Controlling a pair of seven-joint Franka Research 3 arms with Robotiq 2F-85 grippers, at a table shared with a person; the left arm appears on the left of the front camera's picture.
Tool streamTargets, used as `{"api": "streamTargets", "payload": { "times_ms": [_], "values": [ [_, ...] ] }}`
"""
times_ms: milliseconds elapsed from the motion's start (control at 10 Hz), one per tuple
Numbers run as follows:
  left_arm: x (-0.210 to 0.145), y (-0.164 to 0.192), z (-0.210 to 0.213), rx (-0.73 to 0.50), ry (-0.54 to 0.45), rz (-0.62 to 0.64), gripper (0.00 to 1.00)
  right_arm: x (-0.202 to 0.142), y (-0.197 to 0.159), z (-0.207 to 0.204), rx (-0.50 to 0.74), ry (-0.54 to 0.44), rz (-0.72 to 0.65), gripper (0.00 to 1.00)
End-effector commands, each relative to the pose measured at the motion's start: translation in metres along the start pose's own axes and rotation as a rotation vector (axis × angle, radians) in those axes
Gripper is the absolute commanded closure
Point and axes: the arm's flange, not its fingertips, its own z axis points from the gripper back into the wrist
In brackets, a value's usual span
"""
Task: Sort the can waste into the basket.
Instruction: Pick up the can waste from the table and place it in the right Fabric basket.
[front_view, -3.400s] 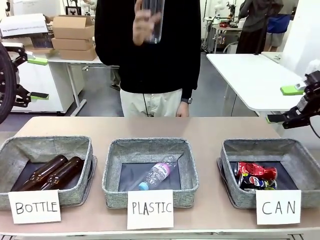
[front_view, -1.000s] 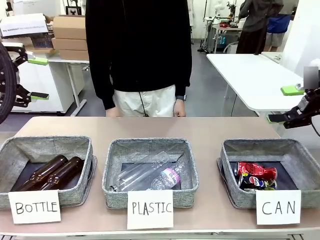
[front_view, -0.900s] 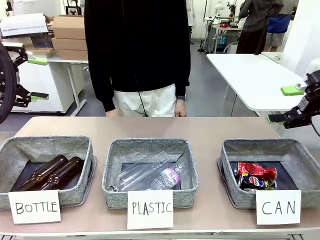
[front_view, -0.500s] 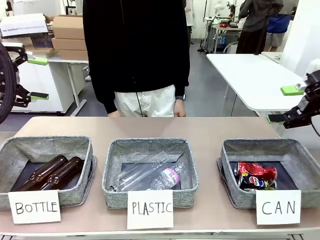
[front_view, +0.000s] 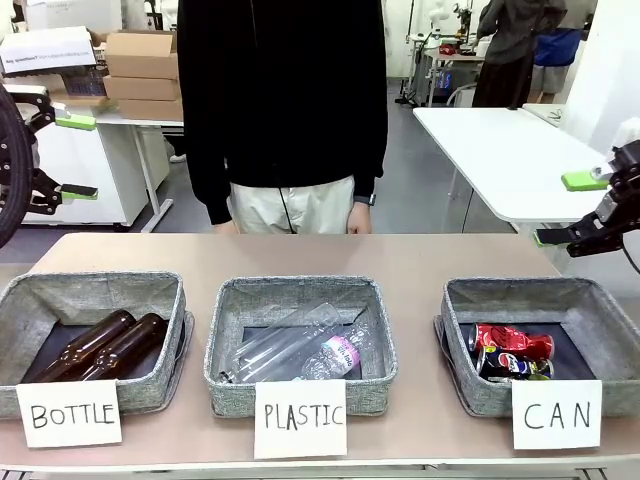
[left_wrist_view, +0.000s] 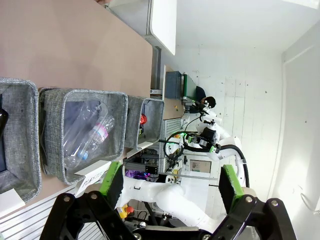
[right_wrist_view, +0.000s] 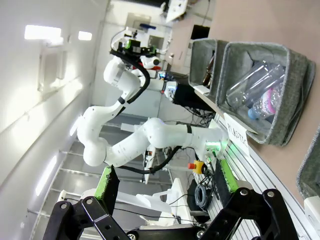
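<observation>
Grey fabric basket (front_view: 460, 318) signed "CAN" sits at the right, both cans (front_view: 512, 353) lying inside. Left gripper (front_view: 72, 155) and right gripper (front_view: 570, 208) hang spread wide, empty, at the table's (front_view: 400, 255) far sides.

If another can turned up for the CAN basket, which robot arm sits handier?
The right one, probably. Its open pincer hangs just above and behind the CAN basket, where the red can and dark can lie. The open left pincer hangs at the table's far-left edge, beyond two other baskets.
</observation>
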Motion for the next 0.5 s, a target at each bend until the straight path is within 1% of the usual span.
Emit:
{"api": "streamTargets", "payload": {
  "times_ms": [0,400],
  "values": [
    [0.0002,-0.003,-0.0001,-0.025,0.0,0.006,0.0,0.0012,0.0017,0.0013,-0.013,0.004,0.022,0.0],
    [0.0002,-0.003,-0.0001,-0.025,0.0,0.006,0.0,0.0012,0.0017,0.0013,-0.013,0.004,0.022,0.0]
  ]
}}
